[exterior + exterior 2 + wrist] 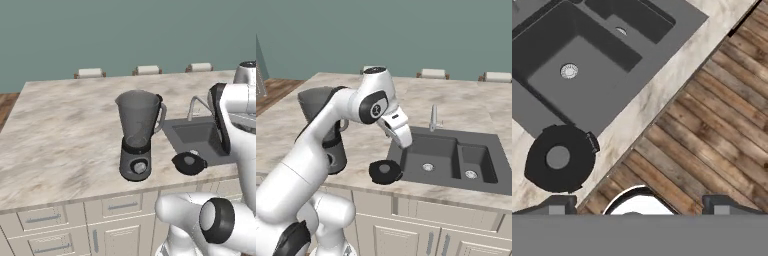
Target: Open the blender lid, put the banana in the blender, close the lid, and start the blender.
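The blender (136,136) stands on the marble counter left of the sink, its grey jar open at the top, its knob facing the front edge. In the right base view my arm partly covers the blender (335,156). The black blender lid (189,163) lies flat on the counter by the sink's front left corner, also seen as a disc (384,171) and from above (559,159). My gripper (405,143) hangs above the lid and the counter's front edge; in the hand view the gripper (639,204) is open, with nothing between its fingertips. The banana is out of view.
A dark double sink (448,147) with a faucet (433,117) sits right of the blender. Chair backs (90,73) line the counter's far side. Wood floor (712,125) shows beyond the counter's front edge. Drawers and cabinet doors (45,220) run below.
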